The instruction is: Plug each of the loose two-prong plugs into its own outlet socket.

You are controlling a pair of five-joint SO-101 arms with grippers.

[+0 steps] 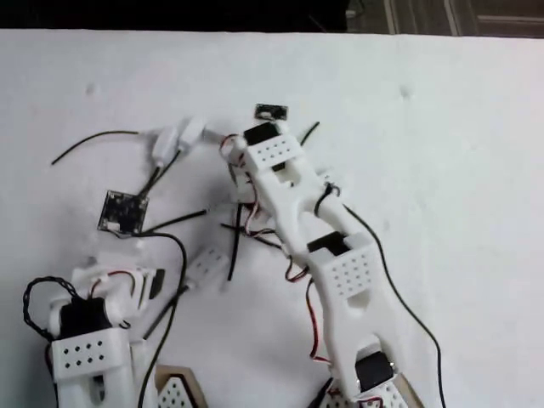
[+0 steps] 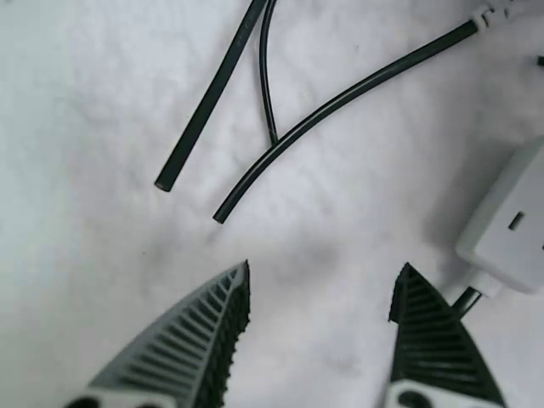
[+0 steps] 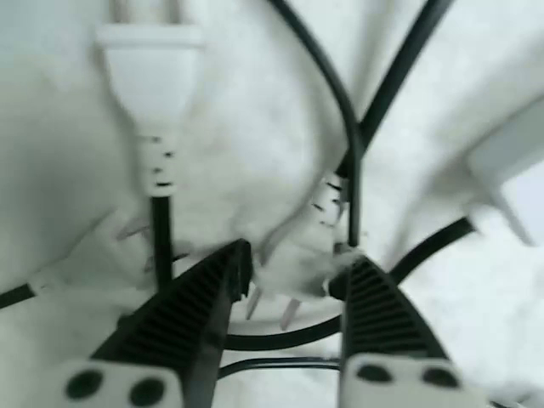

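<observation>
Fingers of the right gripper (image 3: 299, 255) are pinching a white plug (image 3: 296, 274), prongs pointing back toward the wrist. Left gripper (image 2: 325, 267) fingers are standing wide, and the socket block (image 1: 204, 263) is lying near-left of the plug, beside them.

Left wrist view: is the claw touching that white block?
Apart. The left wrist view shows bare table between the left gripper and the white block.
</observation>
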